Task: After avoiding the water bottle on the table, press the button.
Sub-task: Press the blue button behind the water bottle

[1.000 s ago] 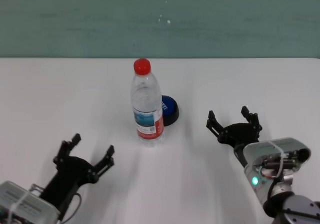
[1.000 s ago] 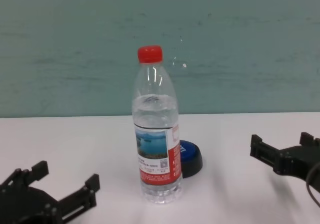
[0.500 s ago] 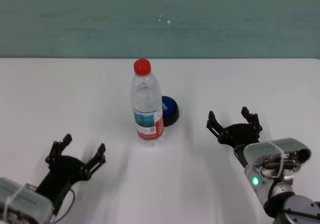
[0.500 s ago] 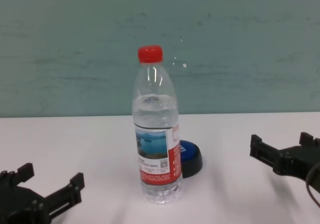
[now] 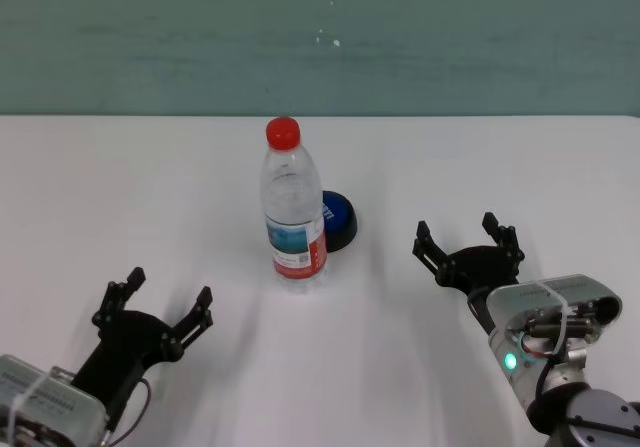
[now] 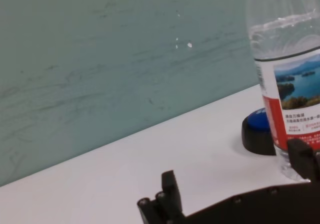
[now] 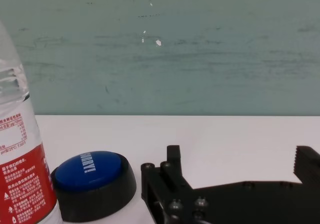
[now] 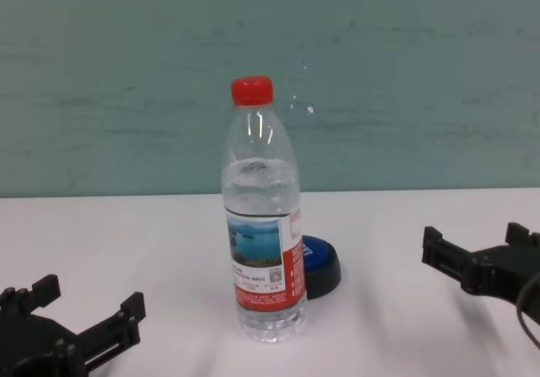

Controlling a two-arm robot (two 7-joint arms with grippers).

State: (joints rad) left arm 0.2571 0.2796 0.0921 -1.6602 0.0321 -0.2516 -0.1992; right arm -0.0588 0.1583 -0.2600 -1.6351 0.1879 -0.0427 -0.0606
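The water bottle (image 5: 292, 207) stands upright in the middle of the white table (image 5: 120, 187), with its red cap on top; it also shows in the chest view (image 8: 261, 225), the left wrist view (image 6: 290, 78) and the right wrist view (image 7: 22, 179). The blue button (image 5: 340, 219) on its black base sits just behind and to the right of the bottle, partly hidden by it; the chest view (image 8: 323, 263) and right wrist view (image 7: 92, 179) show it too. My left gripper (image 5: 155, 307) is open, low at the front left. My right gripper (image 5: 468, 242) is open, to the right of the button.
A teal wall (image 5: 320, 37) runs behind the table's far edge. Bare tabletop lies between the left gripper and the bottle.
One second ago my left gripper was a little farther right and nearer the bottle; it has moved left. The right gripper, bottle and button have not moved.
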